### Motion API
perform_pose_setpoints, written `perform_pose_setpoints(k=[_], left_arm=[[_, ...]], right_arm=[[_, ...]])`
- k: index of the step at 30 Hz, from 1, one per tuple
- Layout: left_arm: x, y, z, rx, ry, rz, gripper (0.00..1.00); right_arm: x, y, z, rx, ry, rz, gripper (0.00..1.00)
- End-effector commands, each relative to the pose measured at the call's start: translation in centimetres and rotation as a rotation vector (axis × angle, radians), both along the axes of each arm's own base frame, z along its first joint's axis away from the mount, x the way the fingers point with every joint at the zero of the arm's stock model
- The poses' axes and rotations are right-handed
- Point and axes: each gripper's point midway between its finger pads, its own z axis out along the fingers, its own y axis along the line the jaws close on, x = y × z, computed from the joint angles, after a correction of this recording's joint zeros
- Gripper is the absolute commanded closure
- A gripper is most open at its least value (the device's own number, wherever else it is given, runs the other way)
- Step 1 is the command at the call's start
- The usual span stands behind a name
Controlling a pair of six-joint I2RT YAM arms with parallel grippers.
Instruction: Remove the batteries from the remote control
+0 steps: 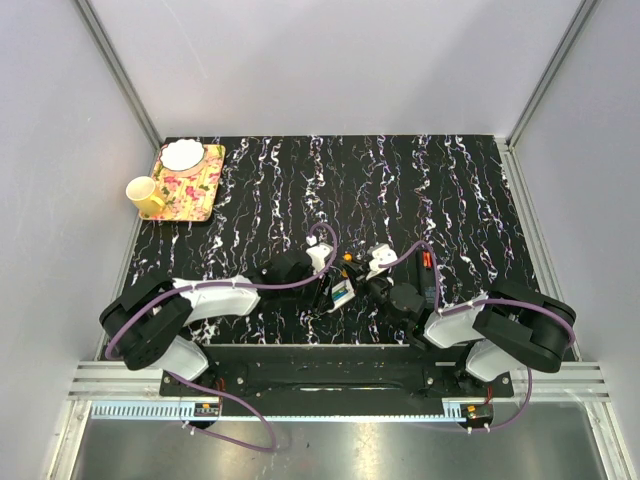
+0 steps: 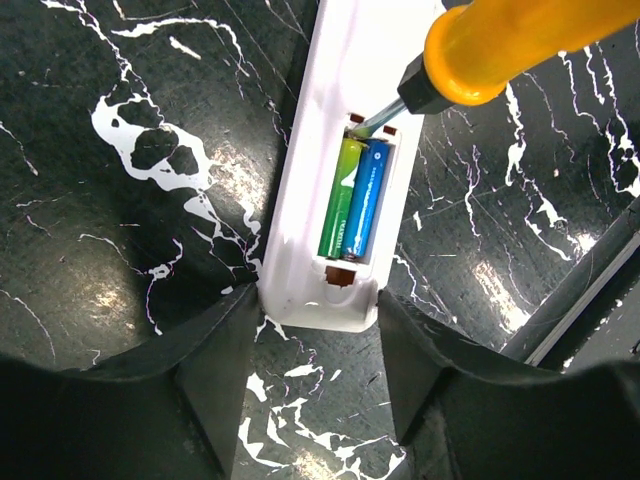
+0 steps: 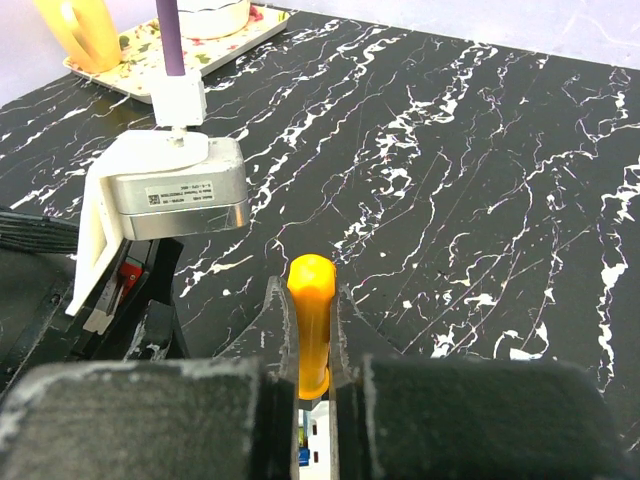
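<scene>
At the bottom of the left wrist view, the left gripper [image 2: 320,308] has its two dark fingers [image 2: 225,360] pressed against either side of the near end of the white remote control [image 2: 300,200], holding it flat on the black marbled table [image 2: 120,250]. The remote runs up the middle of that frame with its back cover off and its compartment open. Inside it, two batteries lie side by side and touching: the green battery [image 2: 340,200] on the left and the blue battery [image 2: 366,200] on the right. Above them, the metal tip of a screwdriver [image 2: 510,45] with an orange handle comes in from the upper right and rests at the far end of the green battery. In the right wrist view, the right gripper [image 3: 312,345] has its fingers clamped on that orange handle at bottom centre. Seen from the top camera, both grippers meet just below the centre of the frame. Far off, in the upper left corner of the table, sits a floral tray [image 1: 195,190] carrying a white bowl [image 1: 182,155], with a yellow mug [image 1: 145,195] at its left edge.
</scene>
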Motion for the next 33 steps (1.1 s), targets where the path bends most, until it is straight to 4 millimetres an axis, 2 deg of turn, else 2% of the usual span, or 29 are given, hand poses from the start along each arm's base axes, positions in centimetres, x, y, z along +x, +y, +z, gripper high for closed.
perform_pose_setpoints(k=[1, 13, 20, 24, 29, 33], left_arm=[[0.7, -0.8, 0.7, -0.011, -0.019, -0.001, 0.47], [0.1, -1.1, 0.2, 0.028, 0.004, 0.000, 0.48], [0.0, -0.7, -1.1, 0.077, 0.048, 0.026, 0.68], [0.0, -0.6, -1.7, 0.097, 0.063, 0.032, 0.69], [0.0, -0.9, -2.0, 0.099, 0.073, 0.028, 0.70], [-0.1, -0.6, -2.4, 0.120, 0.090, 0.027, 0.70]], right_arm=[[0.4, 0.4, 0.9, 0.034, 0.004, -0.015, 1.00], [0.3, 0.5, -1.1, 0.007, 0.128, -0.031, 1.00], [-0.1, 0.5, -1.3, 0.001, 0.209, -0.041, 1.00], [-0.2, 0.2, -1.8, -0.013, 0.231, -0.042, 1.00], [-0.3, 0.3, -1.6, 0.048, 0.278, 0.021, 1.00], [1.0, -1.2, -1.2, 0.165, 0.344, 0.025, 1.00]])
